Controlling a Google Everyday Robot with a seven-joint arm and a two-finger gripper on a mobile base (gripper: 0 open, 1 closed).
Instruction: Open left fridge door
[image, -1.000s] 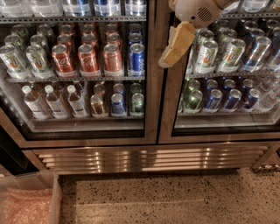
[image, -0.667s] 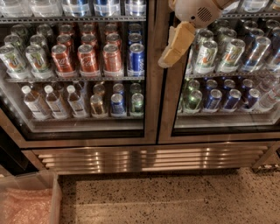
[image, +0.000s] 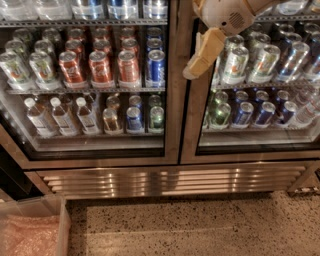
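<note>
Camera view: left fridge door (image: 90, 85) fills left and centre of frame, steel frame flush beside right fridge door (image: 250, 150), looks closed. Red soda cans (image: 100, 67) on middle shelf behind its glass, blue can (image: 155, 67) at right end of that row, small bottles of brown drink on shelf below. Gripper (image: 196, 67) at top, right of centre, tan tip hanging in front of centre posts where two doors meet; how wide it stands cannot be told. Steel grille (image: 170, 180) beneath doors, speckled floor (image: 200, 225) below, clear bin (image: 62, 225) at bottom left
</note>
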